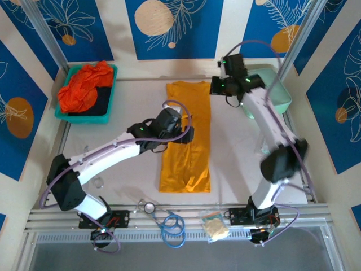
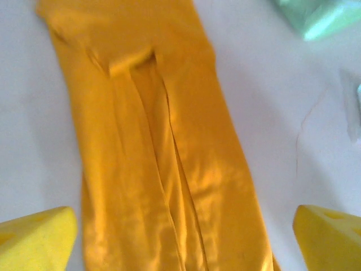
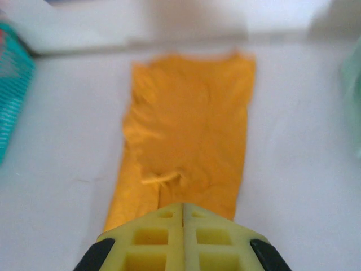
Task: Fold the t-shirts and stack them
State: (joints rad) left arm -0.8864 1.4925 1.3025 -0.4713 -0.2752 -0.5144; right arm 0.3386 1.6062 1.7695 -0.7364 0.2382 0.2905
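Nearest the top camera, at 6 o'clock, a blue cable coil and a small clear bag lie between the arm bases. On the desk a mustard-yellow t-shirt lies as a long narrow strip running from 12 to 6 o'clock. The left gripper sits over its 9 o'clock edge at about mid-length. The right gripper is at the strip's 1 o'clock corner. Red-orange t-shirts are heaped in a teal tray at 10 o'clock, and a mint-green case lies at 2 o'clock.

From the left wrist, the left gripper is released, its yellow fingers spread wide at 7 and 5 o'clock. The creased shirt runs between them toward 12 o'clock.

From the right wrist, the right gripper is clenched at 6 o'clock, its fingers meeting along a seam. The shirt stretches from them to 12 o'clock, and I cannot tell whether cloth is pinched.
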